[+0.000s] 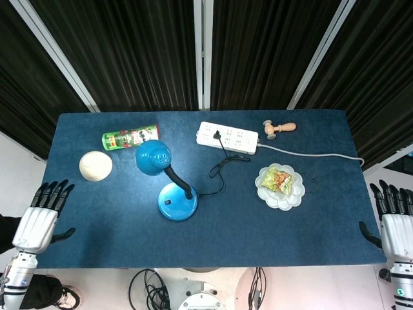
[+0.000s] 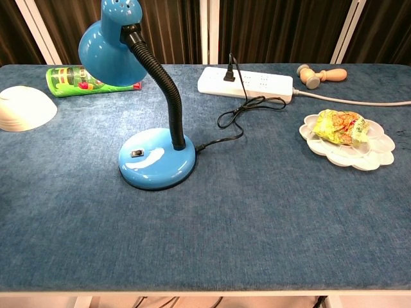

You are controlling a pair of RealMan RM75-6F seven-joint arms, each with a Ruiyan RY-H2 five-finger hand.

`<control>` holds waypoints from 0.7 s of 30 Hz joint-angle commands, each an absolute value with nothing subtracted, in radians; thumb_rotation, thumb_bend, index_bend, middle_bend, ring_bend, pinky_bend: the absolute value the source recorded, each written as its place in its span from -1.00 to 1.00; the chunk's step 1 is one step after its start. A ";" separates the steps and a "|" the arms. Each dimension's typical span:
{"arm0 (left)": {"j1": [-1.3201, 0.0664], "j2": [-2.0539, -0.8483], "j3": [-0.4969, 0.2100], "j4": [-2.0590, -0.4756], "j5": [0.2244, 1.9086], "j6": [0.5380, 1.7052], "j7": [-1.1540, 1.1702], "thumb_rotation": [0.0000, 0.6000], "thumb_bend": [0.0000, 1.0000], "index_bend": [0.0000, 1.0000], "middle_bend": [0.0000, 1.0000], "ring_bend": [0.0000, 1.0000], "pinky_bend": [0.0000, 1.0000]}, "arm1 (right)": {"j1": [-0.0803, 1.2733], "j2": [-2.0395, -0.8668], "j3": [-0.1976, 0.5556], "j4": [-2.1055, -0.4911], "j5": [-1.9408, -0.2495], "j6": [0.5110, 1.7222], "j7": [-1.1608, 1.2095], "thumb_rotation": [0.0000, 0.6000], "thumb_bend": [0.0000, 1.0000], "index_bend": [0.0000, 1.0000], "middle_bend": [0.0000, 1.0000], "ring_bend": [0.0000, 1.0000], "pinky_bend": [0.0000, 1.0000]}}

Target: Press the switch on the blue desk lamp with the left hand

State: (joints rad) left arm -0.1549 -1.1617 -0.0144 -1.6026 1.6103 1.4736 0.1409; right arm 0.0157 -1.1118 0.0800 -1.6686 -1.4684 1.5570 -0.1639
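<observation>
The blue desk lamp (image 1: 177,200) stands near the table's middle, its shade (image 2: 110,48) bent toward the left rear on a black gooseneck. A small black switch (image 2: 136,153) sits on the left of its round base (image 2: 156,165); the switch (image 1: 167,201) also shows from above. My left hand (image 1: 40,218) hovers off the table's left front corner, fingers spread, holding nothing, well left of the lamp. My right hand (image 1: 395,221) is off the right front corner, fingers spread and empty. Neither hand appears in the chest view.
A green can (image 1: 130,137) lies behind the lamp, a white bowl (image 1: 95,165) to its left. A white power strip (image 1: 227,137) holds the lamp's plug, its cord (image 2: 239,115) looping on the cloth. A white plate (image 1: 264,192) with a snack packet (image 1: 279,180) and a wooden stamp (image 1: 279,128) sit right.
</observation>
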 commanded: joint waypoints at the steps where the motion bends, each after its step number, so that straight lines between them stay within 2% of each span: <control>1: -0.174 -1.203 -0.021 -1.571 1.634 1.472 0.176 1.00 -0.65 -0.96 -0.03 0.01 0.14 | 0.011 -1.112 0.080 -1.666 -1.466 1.561 -0.158 1.00 -0.57 -1.00 -1.00 -1.00 -1.00; 2: -0.183 -1.210 -0.016 -1.574 1.635 1.452 0.173 1.00 -0.55 -0.93 0.21 0.25 0.38 | 0.010 -1.111 0.080 -1.667 -1.464 1.561 -0.157 1.00 -0.57 -1.00 -1.00 -1.00 -1.00; 4: -0.214 -1.220 -0.004 -1.589 1.638 1.389 0.138 1.00 -0.40 -0.88 0.45 0.48 0.63 | 0.010 -1.109 0.081 -1.669 -1.461 1.560 -0.157 1.00 -0.57 -1.00 -1.00 -1.00 -1.00; 6: -0.243 -1.224 0.005 -1.594 1.641 1.332 0.106 1.00 -0.33 -0.83 0.57 0.59 0.77 | 0.010 -1.109 0.083 -1.670 -1.460 1.560 -0.158 1.00 -0.57 -1.00 -1.00 -1.00 -1.00; 13: -0.371 -1.314 0.008 -1.583 1.609 1.099 0.149 1.00 -0.11 -0.81 0.65 0.66 0.81 | 0.006 -1.105 0.079 -1.684 -1.465 1.564 -0.168 1.00 -0.57 -1.00 -1.00 -1.00 -1.00; 16: -0.411 -1.349 0.004 -1.578 1.572 1.019 0.182 1.00 -0.10 -0.83 0.66 0.67 0.82 | 0.000 -1.097 0.084 -1.690 -1.462 1.575 -0.166 1.00 -0.56 -1.00 -1.00 -1.00 -1.00; 21: -0.451 -1.388 0.004 -1.582 1.535 0.950 0.202 1.00 -0.10 -0.83 0.66 0.67 0.82 | -0.007 -1.088 0.086 -1.690 -1.449 1.577 -0.160 1.00 -0.56 -1.00 -1.00 -1.00 -1.00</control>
